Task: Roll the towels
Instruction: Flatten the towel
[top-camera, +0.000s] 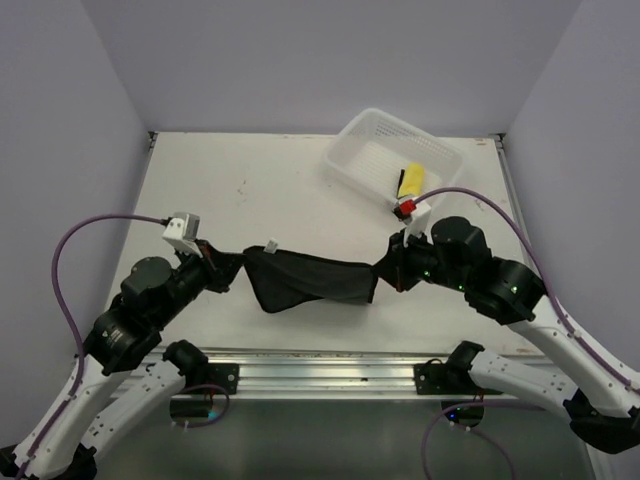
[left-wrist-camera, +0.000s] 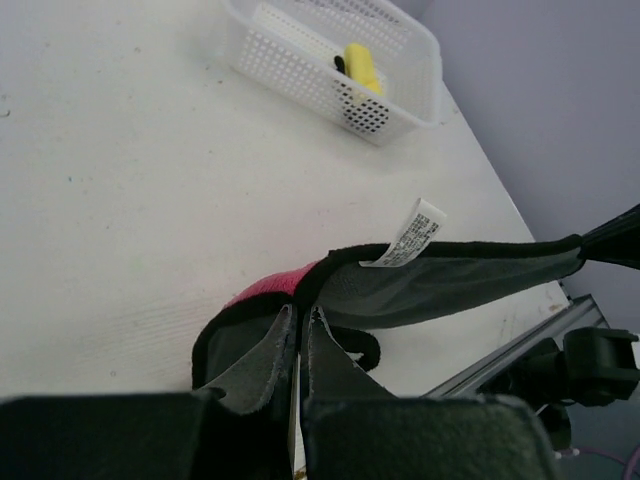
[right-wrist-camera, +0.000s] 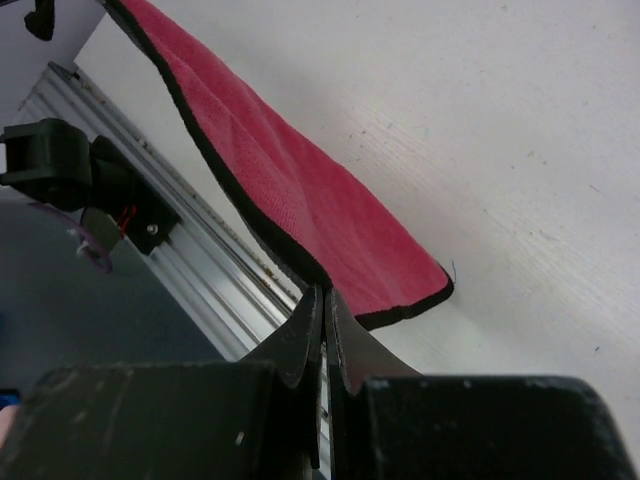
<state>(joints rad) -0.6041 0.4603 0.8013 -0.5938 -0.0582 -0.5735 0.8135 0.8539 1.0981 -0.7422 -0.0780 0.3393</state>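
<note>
towel (top-camera: 312, 280): long axis left-right | left hand (top-camera: 228, 268): pinching its left end | right hand (top-camera: 386, 270): pinching its right end

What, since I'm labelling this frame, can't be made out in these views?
- Left wrist: print on the towel label, too small to read.
- Right wrist: towel's far end, cut off by the top edge.
- Top view: yellow item in the basket, too small to identify.
</note>
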